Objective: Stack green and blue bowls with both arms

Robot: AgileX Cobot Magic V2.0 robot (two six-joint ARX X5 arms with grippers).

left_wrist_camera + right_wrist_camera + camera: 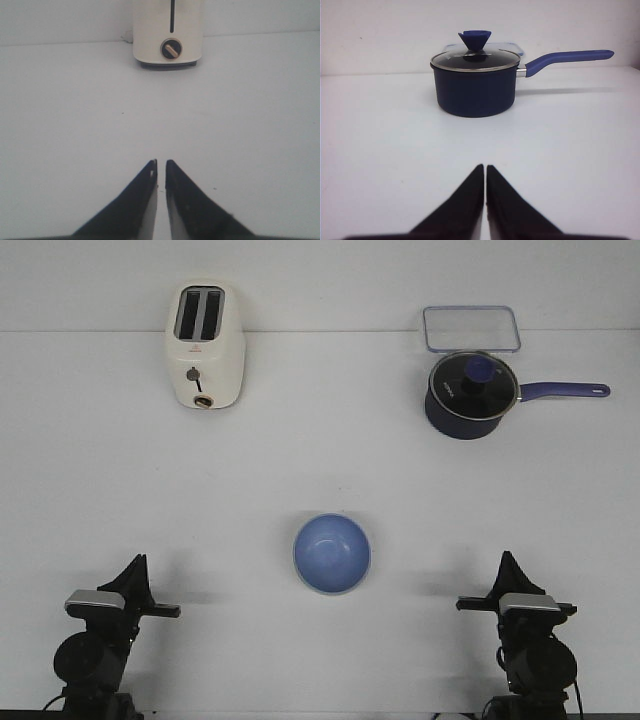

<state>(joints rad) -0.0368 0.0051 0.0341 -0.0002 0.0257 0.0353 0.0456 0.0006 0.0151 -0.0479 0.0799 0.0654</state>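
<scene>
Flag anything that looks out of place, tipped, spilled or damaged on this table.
Nothing tipped, spilled or damaged. One oddity: only the blue bowl is visible, upright at table centre; no separate green bowl shows in any view. The toaster and lidded saucepan stand upright. The left pincer and right pincer are shut, holding nothing.

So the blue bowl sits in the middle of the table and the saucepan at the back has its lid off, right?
Not quite. The blue bowl is in the middle, but the saucepan at the back has its lid on, as the right wrist view shows clearly.
</scene>
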